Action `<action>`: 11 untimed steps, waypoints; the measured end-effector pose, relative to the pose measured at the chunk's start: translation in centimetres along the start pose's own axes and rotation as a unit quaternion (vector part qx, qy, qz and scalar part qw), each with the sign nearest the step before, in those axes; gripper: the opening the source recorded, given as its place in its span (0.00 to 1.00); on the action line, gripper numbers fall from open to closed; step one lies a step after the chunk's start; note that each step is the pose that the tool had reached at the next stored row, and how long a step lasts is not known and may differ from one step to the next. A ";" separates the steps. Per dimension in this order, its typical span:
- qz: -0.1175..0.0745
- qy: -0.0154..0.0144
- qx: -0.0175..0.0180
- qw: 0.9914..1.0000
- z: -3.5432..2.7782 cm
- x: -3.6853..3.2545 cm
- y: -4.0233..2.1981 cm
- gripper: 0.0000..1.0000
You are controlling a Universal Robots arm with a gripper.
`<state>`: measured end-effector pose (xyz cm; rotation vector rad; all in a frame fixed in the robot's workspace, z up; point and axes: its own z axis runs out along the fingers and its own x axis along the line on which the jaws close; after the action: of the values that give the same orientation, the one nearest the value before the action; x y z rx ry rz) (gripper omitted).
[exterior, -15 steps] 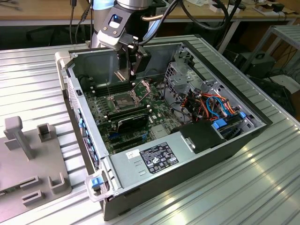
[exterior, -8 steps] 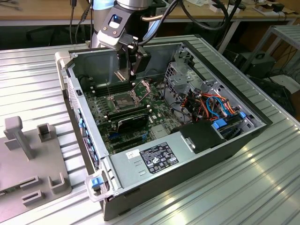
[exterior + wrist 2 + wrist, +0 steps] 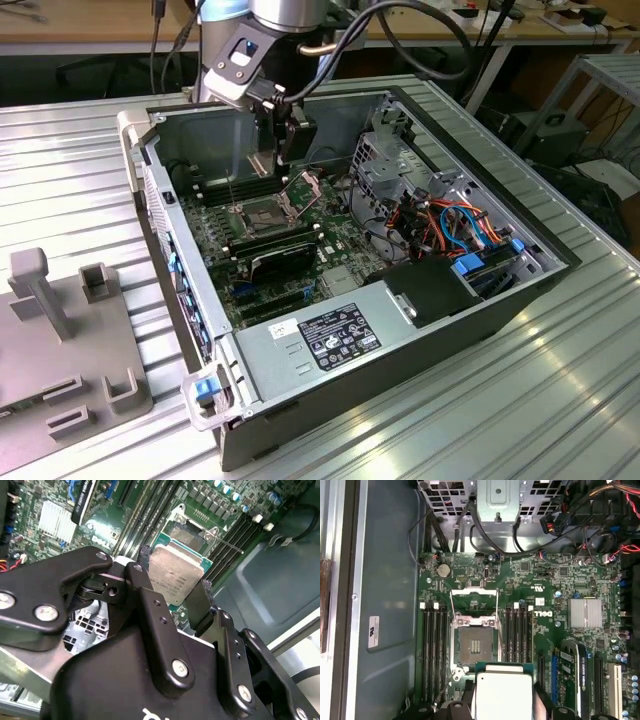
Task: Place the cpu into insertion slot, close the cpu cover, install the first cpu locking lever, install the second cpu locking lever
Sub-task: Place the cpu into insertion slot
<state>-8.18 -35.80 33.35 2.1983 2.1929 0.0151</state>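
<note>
The claw held the cpu over the opened computer case.
Its two black fingers were closed down to the chip's width, pinching the cpu by opposite edges in the upper middle of the exterior view. The chip hung above the green motherboard, not in the insertion slot. That slot lay bare near the frame's centre, with the cpu cover tipped up just to its upper right.

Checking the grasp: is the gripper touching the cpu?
Touching. In the second wrist view the gripper clamps the cpu, black fingers flush against two opposite edges.
</note>
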 end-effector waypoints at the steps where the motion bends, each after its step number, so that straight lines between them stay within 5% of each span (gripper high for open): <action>1: 0.001 0.000 0.001 1.000 0.11 0.16 0.08 0.54; 6: 0.003 0.000 0.007 1.000 0.72 1.31 0.67 0.54; 9: 0.003 0.000 0.017 1.000 1.18 1.87 0.89 0.54; 11: 0.003 0.000 0.017 1.000 1.18 1.87 0.89 0.54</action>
<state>-7.25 -33.95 32.17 2.2229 2.2023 -0.0234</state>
